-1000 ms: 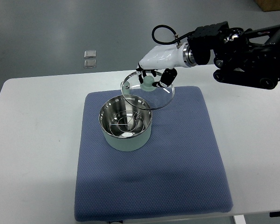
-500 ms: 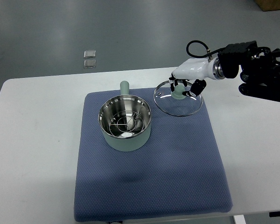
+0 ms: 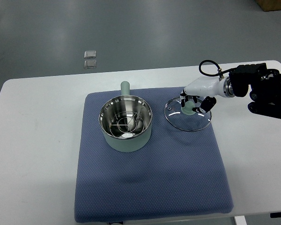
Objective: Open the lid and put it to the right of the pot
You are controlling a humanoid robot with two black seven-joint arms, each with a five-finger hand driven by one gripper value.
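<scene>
One right robot hand — fingers gripping lid knob | lid right of pot

my right hand: glossy white shell over back, smooth and rounded. fingers black, segmented, with small metal joints. silver ring at wrist, then chunky black forearm with boxy housings, bolts, bright metal bits. thin black cable loops out above wrist and back in. no markings i can read.
</scene>
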